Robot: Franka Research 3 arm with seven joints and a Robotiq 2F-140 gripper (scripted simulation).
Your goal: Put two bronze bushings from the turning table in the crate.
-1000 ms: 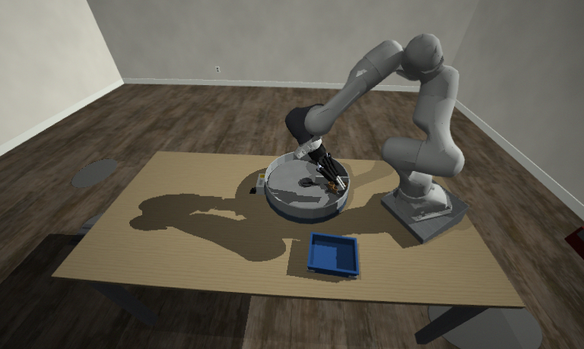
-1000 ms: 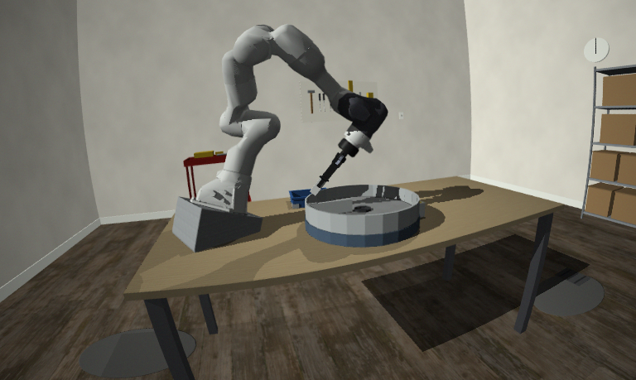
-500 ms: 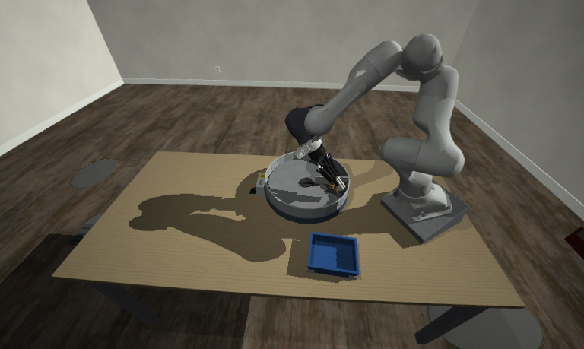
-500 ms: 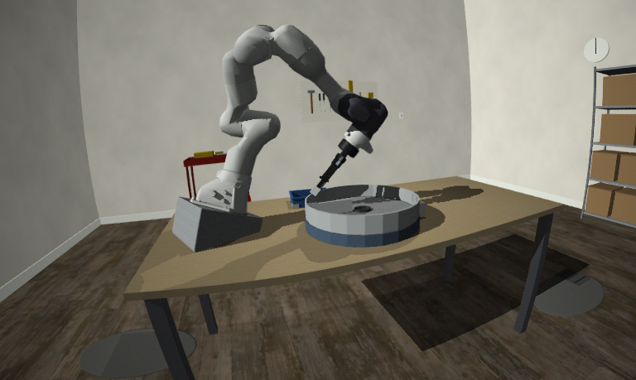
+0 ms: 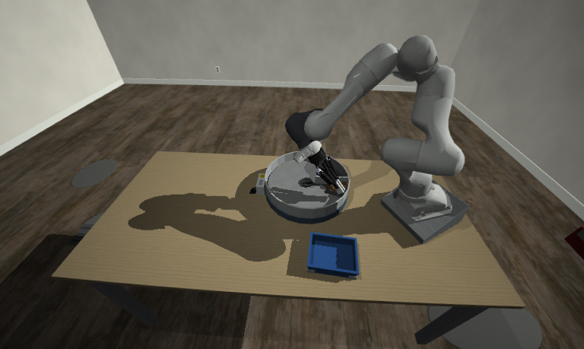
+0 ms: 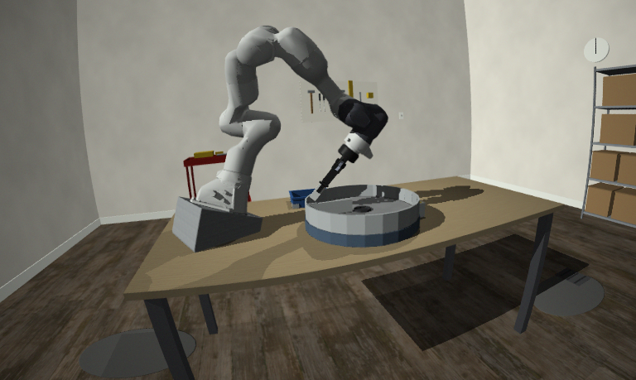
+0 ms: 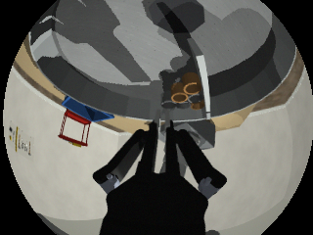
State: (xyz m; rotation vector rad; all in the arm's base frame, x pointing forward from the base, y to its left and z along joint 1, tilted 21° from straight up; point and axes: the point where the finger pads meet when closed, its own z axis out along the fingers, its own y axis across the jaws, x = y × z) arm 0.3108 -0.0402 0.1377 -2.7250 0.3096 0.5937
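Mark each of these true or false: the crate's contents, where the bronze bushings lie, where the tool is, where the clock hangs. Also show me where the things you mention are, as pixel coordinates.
1. The crate (image 5: 332,271) (image 6: 301,198) (image 7: 87,110) holds two bushings. False: none is in it.
2. Bronze bushings (image 5: 331,189) (image 7: 177,89) lie on the turning table (image 5: 307,210) (image 6: 361,223) (image 7: 108,102). True.
3. The tool (image 5: 341,187) (image 6: 315,197) (image 7: 162,116) reaches into the crate. False: it reaches inside the turning table's rim.
4. The clock (image 6: 595,50) hangs above the red cart. False: it is by the shelf unit (image 6: 616,69).
5. The tool is shut. True.
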